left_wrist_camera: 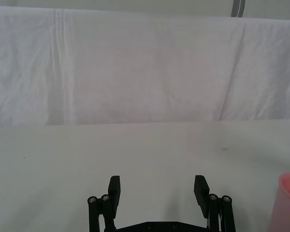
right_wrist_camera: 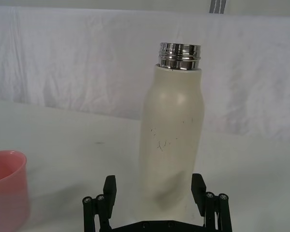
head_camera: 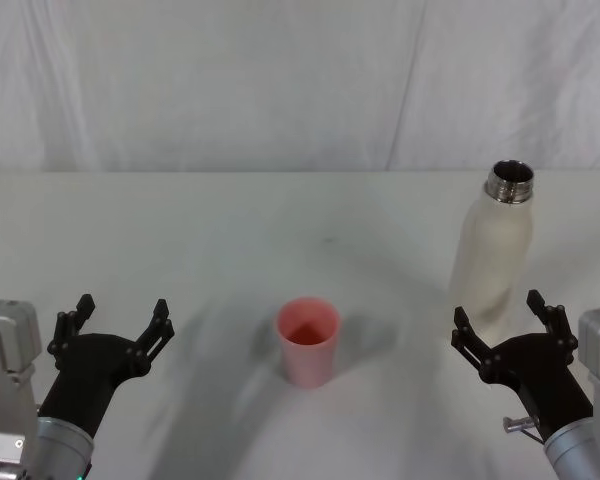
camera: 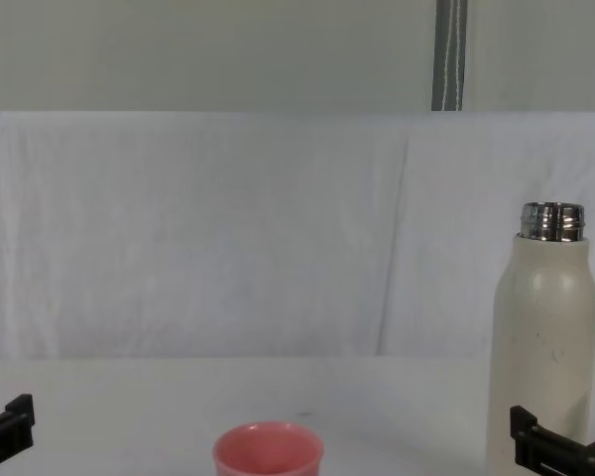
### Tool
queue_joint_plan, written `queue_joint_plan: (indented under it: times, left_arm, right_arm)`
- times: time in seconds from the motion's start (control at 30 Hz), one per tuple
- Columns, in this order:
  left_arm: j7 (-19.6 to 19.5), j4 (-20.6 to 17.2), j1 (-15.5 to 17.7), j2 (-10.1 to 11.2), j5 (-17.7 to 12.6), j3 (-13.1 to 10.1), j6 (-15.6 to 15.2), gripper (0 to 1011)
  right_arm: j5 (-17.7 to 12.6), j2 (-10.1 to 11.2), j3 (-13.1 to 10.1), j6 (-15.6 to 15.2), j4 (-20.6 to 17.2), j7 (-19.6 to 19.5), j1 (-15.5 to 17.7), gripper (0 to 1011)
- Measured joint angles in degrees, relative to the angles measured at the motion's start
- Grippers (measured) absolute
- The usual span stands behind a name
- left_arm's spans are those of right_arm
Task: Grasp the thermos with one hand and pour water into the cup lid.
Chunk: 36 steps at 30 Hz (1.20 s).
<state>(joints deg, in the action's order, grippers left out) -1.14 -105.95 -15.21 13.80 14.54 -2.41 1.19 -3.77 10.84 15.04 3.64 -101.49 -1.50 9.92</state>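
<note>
The cream-white thermos (head_camera: pixel 493 250) stands upright at the right of the table, its steel neck uncapped; it also rises in the right wrist view (right_wrist_camera: pixel 171 140) and the chest view (camera: pixel 542 357). My right gripper (head_camera: pixel 498 322) is open just in front of the thermos base, its fingers (right_wrist_camera: pixel 109 188) apart and not touching the bottle. The salmon-pink cup lid (head_camera: pixel 307 341) stands upright at the table's middle, also seen in the chest view (camera: pixel 268 450) and at the edges of both wrist views (right_wrist_camera: pixel 7 186) (left_wrist_camera: pixel 287 200). My left gripper (head_camera: pixel 120 318) is open at the near left, holding nothing.
A white cloth (head_camera: pixel 230 240) covers the table, and a white curtain (head_camera: pixel 280 80) hangs behind it. Bare tabletop lies between the cup lid and each gripper.
</note>
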Motion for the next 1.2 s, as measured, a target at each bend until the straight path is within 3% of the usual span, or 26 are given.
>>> queue_joint_plan:
  times: [1.2]
  left_arm:
    - [0.0, 0.0, 0.0, 0.0, 0.0, 0.0, 0.0, 1001]
  right_arm:
    - [0.0, 0.0, 0.0, 0.0, 0.0, 0.0, 0.0, 1003]
